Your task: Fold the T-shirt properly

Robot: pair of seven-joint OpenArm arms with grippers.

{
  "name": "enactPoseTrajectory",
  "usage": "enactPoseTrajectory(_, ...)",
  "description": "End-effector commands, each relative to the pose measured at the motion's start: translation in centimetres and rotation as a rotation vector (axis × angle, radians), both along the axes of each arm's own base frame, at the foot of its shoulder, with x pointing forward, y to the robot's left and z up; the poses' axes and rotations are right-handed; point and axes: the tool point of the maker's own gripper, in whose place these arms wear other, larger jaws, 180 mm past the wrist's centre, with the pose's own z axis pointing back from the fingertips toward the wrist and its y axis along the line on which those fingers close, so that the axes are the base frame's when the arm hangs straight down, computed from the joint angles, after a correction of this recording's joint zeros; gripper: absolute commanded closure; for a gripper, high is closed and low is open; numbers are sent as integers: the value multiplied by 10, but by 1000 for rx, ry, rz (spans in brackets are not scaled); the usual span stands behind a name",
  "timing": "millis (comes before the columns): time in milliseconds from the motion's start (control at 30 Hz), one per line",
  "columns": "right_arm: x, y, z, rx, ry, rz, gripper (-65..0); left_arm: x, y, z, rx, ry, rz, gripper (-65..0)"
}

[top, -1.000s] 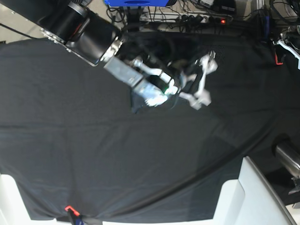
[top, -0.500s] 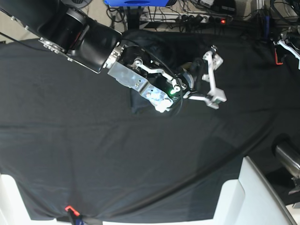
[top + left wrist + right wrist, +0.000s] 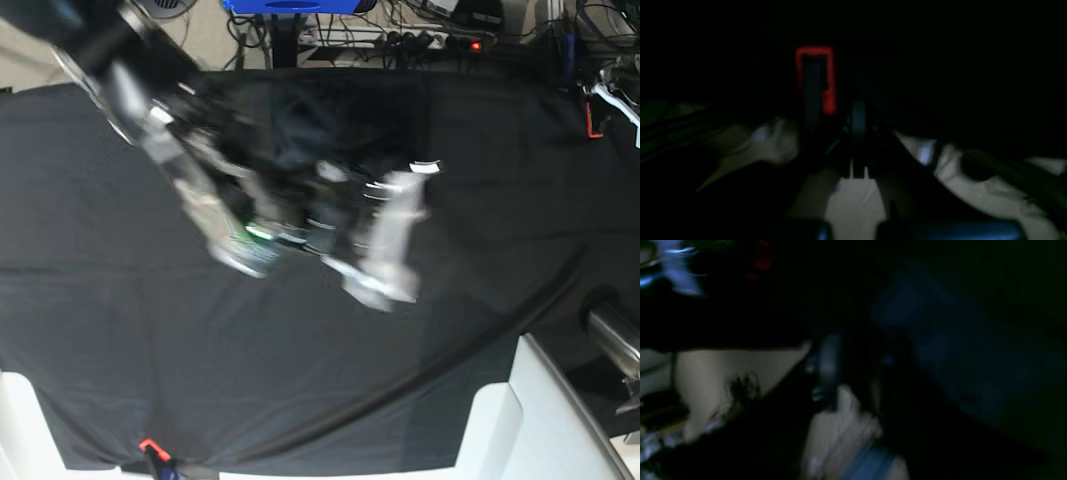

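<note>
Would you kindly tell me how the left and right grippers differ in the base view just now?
The right gripper is smeared by motion blur, while the left gripper looks sharp. The right one is over the middle of the cloth; the left one sits at the view's far right edge, by a red clamp. The left is shut; the right is partly open, though whether it is closing cannot be told. Both look pale against the black cloth.

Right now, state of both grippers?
Left gripper: shut, nothing seen held.
Right gripper: motion-blurred over the T-shirt; partly open; whether it is closing cannot be told.
</note>
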Motion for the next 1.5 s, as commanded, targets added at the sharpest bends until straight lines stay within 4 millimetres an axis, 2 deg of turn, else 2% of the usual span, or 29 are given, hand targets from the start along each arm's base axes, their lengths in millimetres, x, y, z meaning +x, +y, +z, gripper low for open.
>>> enactPoseTrajectory(0,7,6,14,59,-22,-17,-20,9,10,12,46,-18,-24,0)
enactPoseTrajectory(33,4,-1,5,44,-5,-34,0,13,10,12,58,-18,-28,0)
enactPoseTrajectory(100,-1,-12,-11,27,11,-67,-20,13,14,10,74,2,-28,0)
enactPoseTrajectory(167,-3,-19,-26,7,16,-89,-11,16,11,9,76,-2,-30,0)
enactPoseTrajectory(300,-13,-19,-51,-36,46,-75,-6,19,6,9,72,-10,-37,0)
enactPoseTrajectory(467,-16,-23,-70,-68,53,-81,-6,19,5,8,70,-9,-38,0)
enactPoseTrajectory(600,-20,-22,-71,-73,56,-67,-6,18,7,9,73,-11,-35,0)
enactPoseTrajectory(767,-41,-7,-73,-77,63,8,-6,19,6,9,71,-11,-38,0)
enactPoseTrajectory(1067,-47,16,-75,-114,31,134,-6,30,6,11,71,-30,-37,0)
enactPoseTrajectory(1167,-61,35,-77,-149,-1,259,-8,30,6,11,72,-31,-38,0)
enactPoseTrajectory(1233,-74,41,-82,-191,1,342,-8,30,6,11,72,-31,-38,0)
enactPoseTrajectory(1300,-83,51,-79,-204,5,394,-8,30,6,11,71,-30,-37,0)
enactPoseTrajectory(1400,-83,56,-72,-202,-9,418,-8,29,6,9,68,-27,-35,0)
enactPoseTrajectory(1467,-70,59,-61,-167,-26,376,-8,29,6,10,69,-28,-36,0)
